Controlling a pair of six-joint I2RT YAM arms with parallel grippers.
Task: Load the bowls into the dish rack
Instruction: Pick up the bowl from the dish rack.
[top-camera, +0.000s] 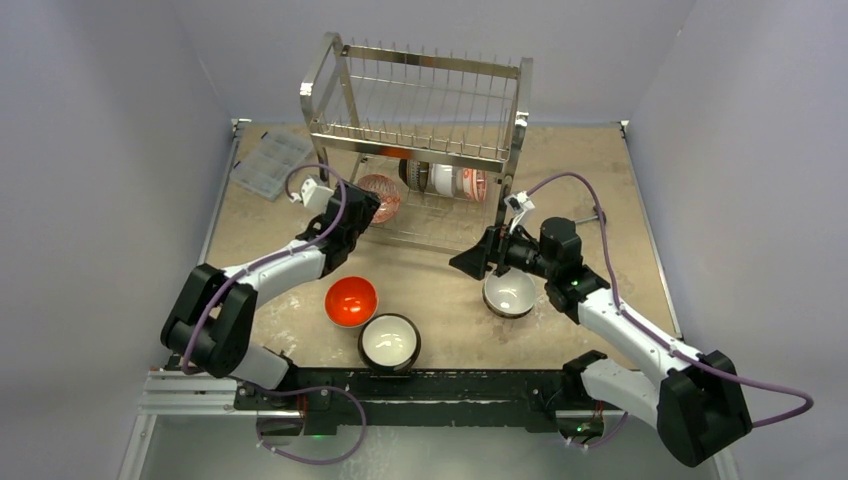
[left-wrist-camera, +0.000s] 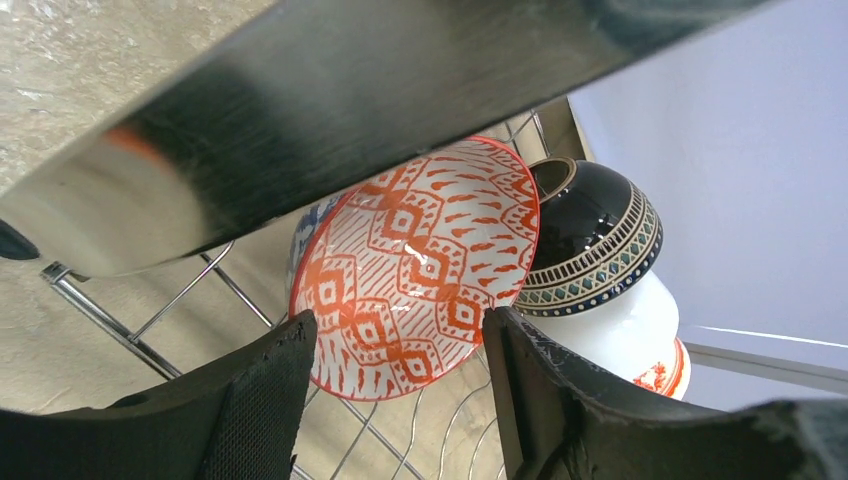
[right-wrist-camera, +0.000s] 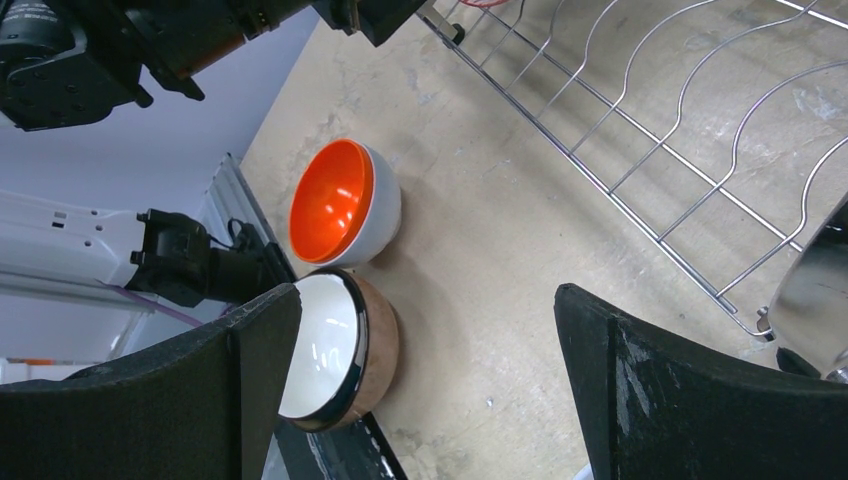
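Left claw (left-wrist-camera: 398, 318) parted, orange-patterned bowl (left-wrist-camera: 420, 250) just beyond its tips, in the dish rack (top-camera: 415, 150).

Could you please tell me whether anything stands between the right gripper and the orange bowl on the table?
Nothing visible does. The right gripper is open, and only bare table lies between it and the orange bowl. The brown bowl sits close beside it, off the path.

I'm working a robot lab cell: plain grey partition walls (top-camera: 90, 150) box in a worn tan desk (top-camera: 432, 285), black mounting rail (top-camera: 480, 385) along its near edge.
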